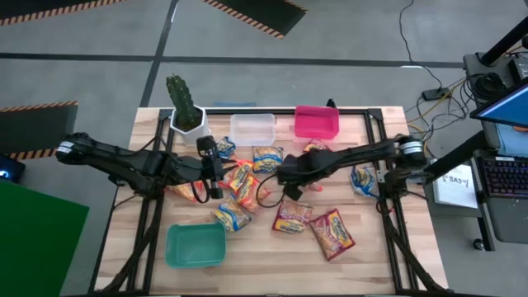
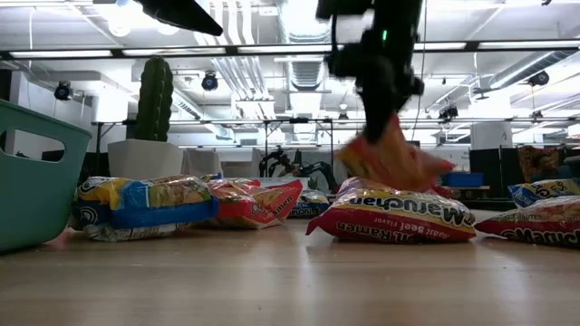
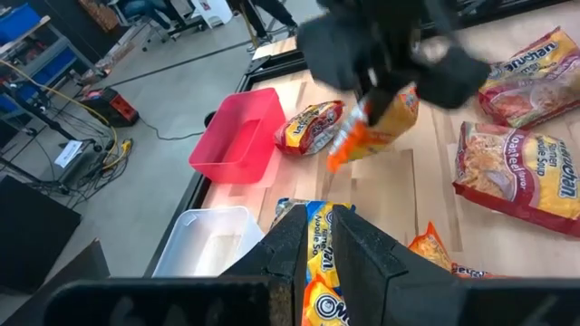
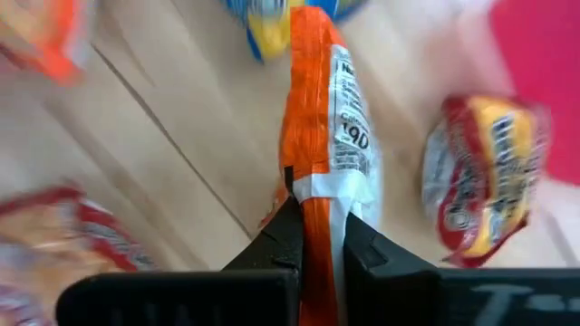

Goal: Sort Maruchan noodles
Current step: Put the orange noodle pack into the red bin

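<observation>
We see two slim dark arms, matt black links running in from the left and right edges of the high view. The left arm [image 1: 124, 161] and right arm [image 1: 363, 154] each carry a pale silver-grey collar near the outer joint. Black cables loop beside each tool's chunky black wrist block.

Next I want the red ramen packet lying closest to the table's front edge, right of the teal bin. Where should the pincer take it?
Take the red packet by its flat sealed end facing the front edge, coming straight down with the pincer across that end. It lies flat and skewed, and its far end sits close against the neighbouring packet, so the front end is probably the freest.
</observation>
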Controlling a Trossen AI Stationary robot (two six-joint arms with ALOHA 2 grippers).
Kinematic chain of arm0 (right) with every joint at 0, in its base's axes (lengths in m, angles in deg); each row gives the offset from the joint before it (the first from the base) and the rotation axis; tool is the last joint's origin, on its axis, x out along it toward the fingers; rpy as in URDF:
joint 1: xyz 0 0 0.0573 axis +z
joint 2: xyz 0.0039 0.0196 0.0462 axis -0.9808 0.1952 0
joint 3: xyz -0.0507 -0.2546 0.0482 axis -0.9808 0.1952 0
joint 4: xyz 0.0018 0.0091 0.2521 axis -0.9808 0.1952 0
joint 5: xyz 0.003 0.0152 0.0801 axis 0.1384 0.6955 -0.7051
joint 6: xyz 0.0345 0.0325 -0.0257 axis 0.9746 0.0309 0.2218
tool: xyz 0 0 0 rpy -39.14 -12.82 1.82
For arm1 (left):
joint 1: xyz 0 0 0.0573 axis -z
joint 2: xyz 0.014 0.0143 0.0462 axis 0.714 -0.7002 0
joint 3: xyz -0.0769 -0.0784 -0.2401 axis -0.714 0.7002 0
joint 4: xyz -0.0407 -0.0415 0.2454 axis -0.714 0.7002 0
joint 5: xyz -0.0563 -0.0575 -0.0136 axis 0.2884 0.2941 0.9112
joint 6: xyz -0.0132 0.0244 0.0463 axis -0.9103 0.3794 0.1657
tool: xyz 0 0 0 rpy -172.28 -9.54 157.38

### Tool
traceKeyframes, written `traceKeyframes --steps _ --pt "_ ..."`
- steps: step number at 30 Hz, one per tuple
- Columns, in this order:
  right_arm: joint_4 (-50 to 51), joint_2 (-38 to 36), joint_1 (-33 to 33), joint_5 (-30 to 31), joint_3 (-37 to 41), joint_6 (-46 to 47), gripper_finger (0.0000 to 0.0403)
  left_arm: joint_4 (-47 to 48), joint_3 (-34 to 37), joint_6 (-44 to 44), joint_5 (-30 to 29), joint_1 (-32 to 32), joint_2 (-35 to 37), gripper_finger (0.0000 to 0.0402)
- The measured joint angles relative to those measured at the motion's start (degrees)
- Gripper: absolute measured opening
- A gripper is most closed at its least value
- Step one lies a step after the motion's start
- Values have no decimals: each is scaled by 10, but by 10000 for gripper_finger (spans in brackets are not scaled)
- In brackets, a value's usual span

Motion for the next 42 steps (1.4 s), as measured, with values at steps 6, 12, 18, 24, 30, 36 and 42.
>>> traceKeyframes --steps 6,12,18,24,30,36,42 --pt "-138 -135 -19 15 60 -36 12 -7 0 0 0 1 6 37" --pt "-408 -265 -64 14 213 -89 12 -30 4 1 0 1 12 37" --pt "-786 -330 -126 11 396 -104 12 -113 51 32 1 -1 29 37" --pt "-1016 -321 -201 25 495 -96 11 -163 89 51 -13 -12 49 37" --pt "-961 -318 -274 109 509 -99 12 -161 91 45 -31 -12 74 37" --pt "-939 -299 -321 121 510 -100 12 -151 93 39 -30 -12 85 37" --pt "-943 -248 -339 121 508 -100 12 -151 93 39 -31 -12 85 37"
